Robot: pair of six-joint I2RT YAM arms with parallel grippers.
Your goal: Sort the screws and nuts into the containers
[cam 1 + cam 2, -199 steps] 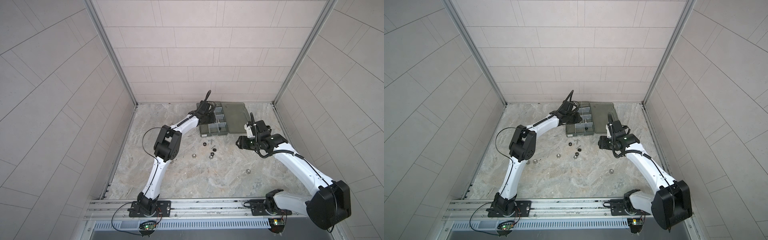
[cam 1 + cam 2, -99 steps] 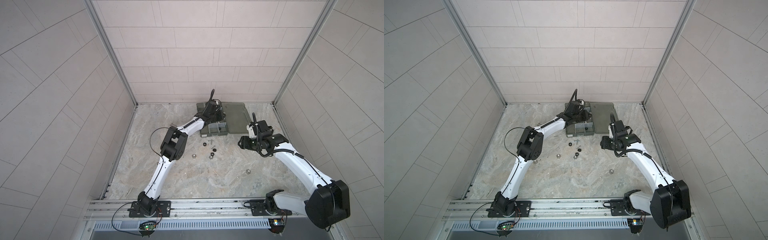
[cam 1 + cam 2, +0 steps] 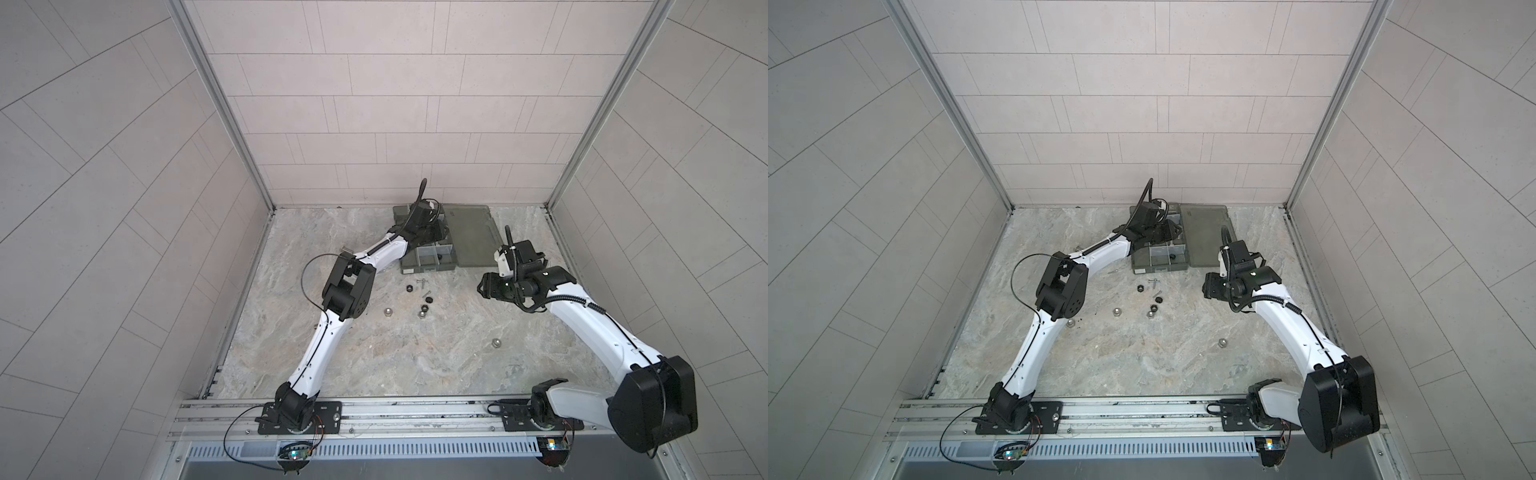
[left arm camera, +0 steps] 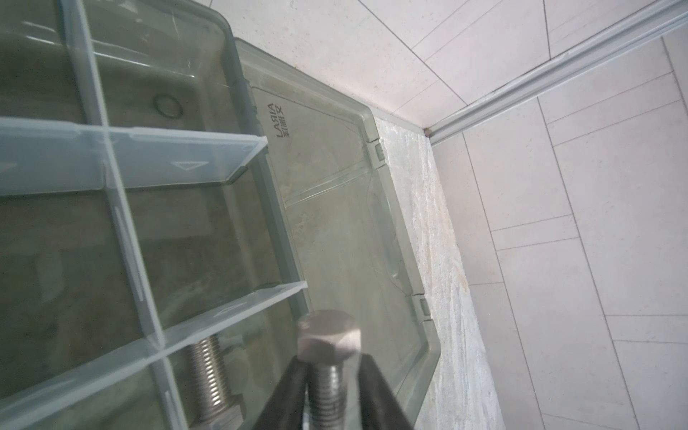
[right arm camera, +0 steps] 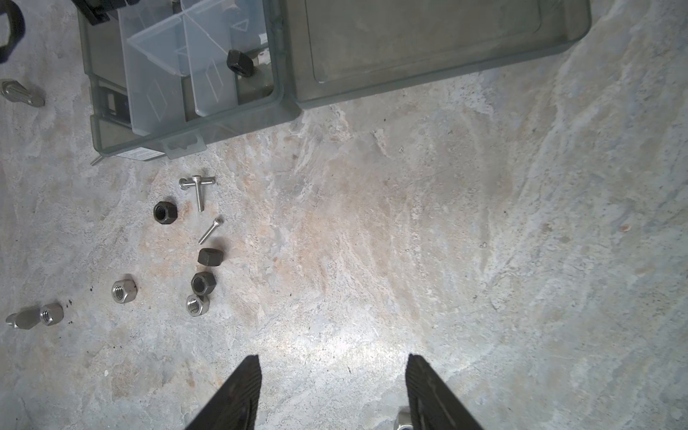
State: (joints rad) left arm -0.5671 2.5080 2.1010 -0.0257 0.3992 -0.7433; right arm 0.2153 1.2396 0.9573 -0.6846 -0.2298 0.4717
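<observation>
The marble table (image 3: 374, 357) has the grey-green box (image 3: 409, 268) sitting at the back, with its lid (image 3: 473, 237) flopped open flat beside it on the right arm's side. The left arm is stretched way out over the box. Its wrist view shows the left gripper (image 4: 329, 363) with a fat bolt (image 4: 329, 337) between its fingers (image 4: 376, 391), head poking past the tips, hanging by the box wall next to the lid. The jaws sit only a bit apart, snug either side of the shank, and honestly I can't tell if they're pinching it or loose around it. A second fat bolt (image 4: 208, 376) lies in the compartment (image 4: 223, 312) below. The right gripper (image 5: 333, 357) hovers over bare table in front of the lid, jaws spread wide, nothing in them. One black nut (image 5: 240, 62) is already in a compartment near the box's front. Everything else is loose on the table: three black nuts (image 5: 165, 212), a few silver nuts (image 5: 123, 291), two fat bolts, and four thin screws (image 5: 211, 231), two of them crossed. One stray silver nut (image 3: 496, 343) lies off by the right arm.
</observation>
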